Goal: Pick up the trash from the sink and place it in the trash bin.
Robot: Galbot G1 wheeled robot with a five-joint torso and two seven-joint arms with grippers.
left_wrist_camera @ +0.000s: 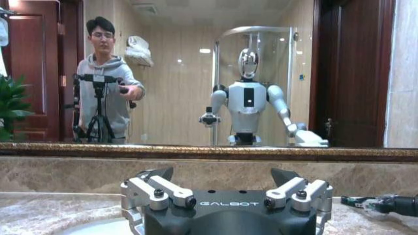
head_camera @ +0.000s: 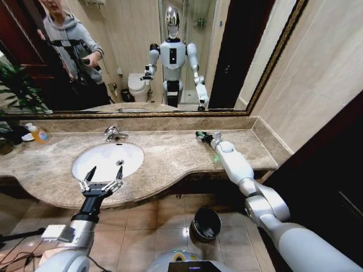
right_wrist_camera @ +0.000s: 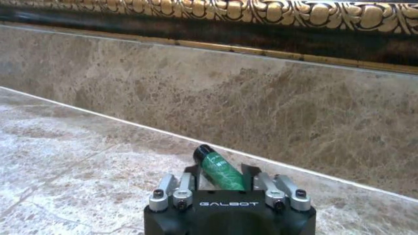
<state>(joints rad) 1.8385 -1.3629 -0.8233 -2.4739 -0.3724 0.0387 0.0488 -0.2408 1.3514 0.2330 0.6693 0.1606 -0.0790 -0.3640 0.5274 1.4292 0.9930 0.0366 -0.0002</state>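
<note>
Directly below the head camera, the trash bin (head_camera: 205, 223) stands on the tiled floor in front of the table (head_camera: 170, 156), a small round dark bin with a shiny rim, between the two arms and under the table's front edge.

Left gripper (head_camera: 102, 179): raised over the near rim of the sink (head_camera: 108, 160), jaws spread wide apart and holding nothing. The left wrist view shows the same gripper (left_wrist_camera: 222, 188) with both fingers parted, facing the mirror (head_camera: 142, 51). No trash can be made out in the white basin from the head view.

Right gripper (head_camera: 205, 136): extended across the table to its rear right part, close to the marble backsplash (right_wrist_camera: 216, 98), well apart from the sink. In the right wrist view, the right gripper (right_wrist_camera: 225, 182) is closing its jaws on a small green tube (right_wrist_camera: 220, 169) with a dark cap; the tube projects forward from between the fingers, tilted, its capped end toward the backsplash. Whether the tube touches the table cannot be told.

Chrome faucet (head_camera: 114, 134) stands behind the sink. An orange bottle (head_camera: 38, 134) sits at the table's far left.
</note>
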